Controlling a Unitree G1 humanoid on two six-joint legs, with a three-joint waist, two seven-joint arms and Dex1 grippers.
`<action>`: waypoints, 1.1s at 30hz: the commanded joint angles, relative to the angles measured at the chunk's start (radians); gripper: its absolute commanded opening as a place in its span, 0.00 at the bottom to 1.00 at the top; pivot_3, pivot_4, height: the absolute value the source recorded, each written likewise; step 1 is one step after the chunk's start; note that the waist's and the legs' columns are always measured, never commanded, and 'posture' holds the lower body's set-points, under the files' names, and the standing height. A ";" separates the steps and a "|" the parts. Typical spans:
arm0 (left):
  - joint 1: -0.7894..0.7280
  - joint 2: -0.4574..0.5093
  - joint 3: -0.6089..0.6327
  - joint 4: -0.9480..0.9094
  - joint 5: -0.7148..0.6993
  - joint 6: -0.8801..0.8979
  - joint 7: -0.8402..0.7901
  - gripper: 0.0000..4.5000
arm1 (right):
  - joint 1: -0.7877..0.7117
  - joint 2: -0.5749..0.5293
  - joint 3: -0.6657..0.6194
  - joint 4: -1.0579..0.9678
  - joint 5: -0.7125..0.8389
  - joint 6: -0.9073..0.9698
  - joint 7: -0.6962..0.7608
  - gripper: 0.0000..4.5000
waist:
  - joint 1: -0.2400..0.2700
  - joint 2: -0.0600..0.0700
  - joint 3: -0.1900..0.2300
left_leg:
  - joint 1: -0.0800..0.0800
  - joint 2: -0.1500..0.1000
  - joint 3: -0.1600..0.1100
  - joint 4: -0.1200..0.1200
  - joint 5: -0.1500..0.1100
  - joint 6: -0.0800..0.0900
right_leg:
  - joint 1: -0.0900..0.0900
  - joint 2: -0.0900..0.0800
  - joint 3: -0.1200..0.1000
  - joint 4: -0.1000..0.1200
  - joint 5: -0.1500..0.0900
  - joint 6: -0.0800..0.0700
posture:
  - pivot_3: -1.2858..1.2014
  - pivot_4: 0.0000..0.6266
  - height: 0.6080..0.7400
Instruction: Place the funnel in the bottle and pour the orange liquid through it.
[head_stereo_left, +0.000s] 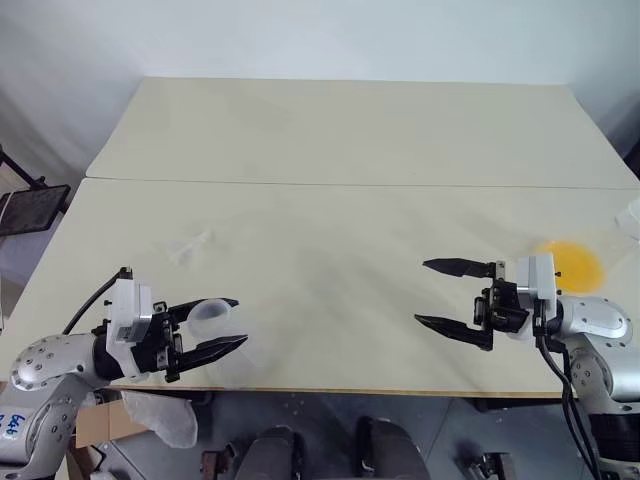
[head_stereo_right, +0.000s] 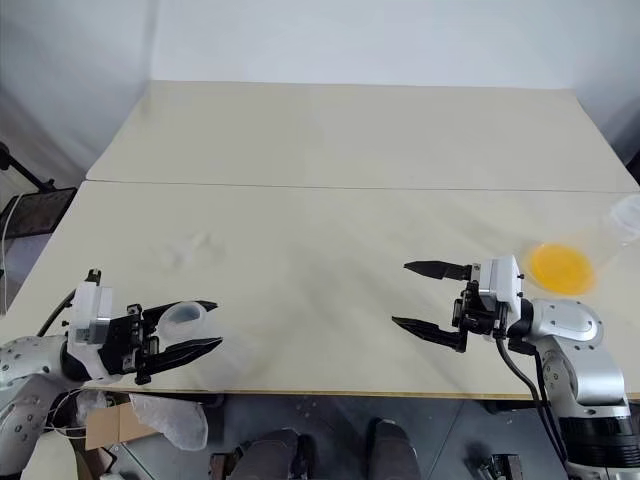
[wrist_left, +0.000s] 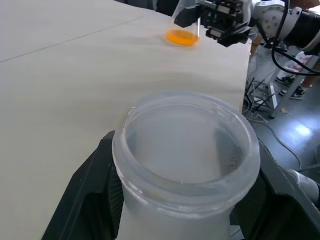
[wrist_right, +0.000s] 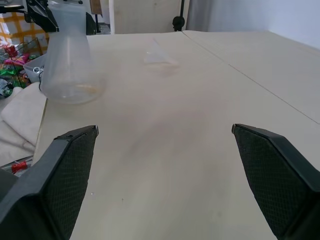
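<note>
The pale table (head_stereo_left: 330, 140) bears the funnel (head_stereo_left: 190, 246).

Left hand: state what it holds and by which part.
The left hand grips the clear bottle by its neck, just under the rim, one finger on each side. The right hand holds nothing.

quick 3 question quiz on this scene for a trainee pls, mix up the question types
1. True or false: the small translucent whitish plastic funnel sits in the mouth of the small clear narrow-necked bottle.
2. What does the left gripper clasp? A the funnel; B the bottle's neck; C the glass holding the bright orange liquid.
3. Is the right gripper open or shut?
Key: 1 false, it lies on the cream table, apart from the bottle. 2 B. 3 open, holding nothing.
</note>
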 joint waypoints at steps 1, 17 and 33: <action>-0.079 0.004 -0.037 -0.014 0.009 0.017 0.039 0.53 | 0.024 -0.001 -0.051 -0.044 0.006 -0.021 -0.024 1.00 | 0.004 0.000 0.000 | 0.000 0.000 0.000 0.000 0.000 0.000 | 0.000 0.000 0.000 0.000 0.000 0.000 | 0.52 0.24 1.00; -0.899 -0.413 -0.520 0.569 0.327 -0.062 0.132 0.53 | 0.457 0.103 -0.378 -0.306 -0.022 -0.077 -0.298 1.00 | 0.041 -0.002 0.000 | -0.003 -0.007 0.003 0.004 0.003 0.004 | -0.001 0.004 -0.005 0.003 0.003 0.006 | 0.52 0.24 1.00; -1.173 -0.720 -0.558 1.269 0.589 -0.564 0.147 0.53 | 0.742 0.312 -0.380 -0.535 -0.095 -0.162 -0.493 1.00 | 0.059 -0.002 0.000 | -0.003 -0.008 0.010 0.005 0.004 0.008 | -0.001 0.003 -0.001 -0.004 0.003 0.007 | 0.52 0.24 1.00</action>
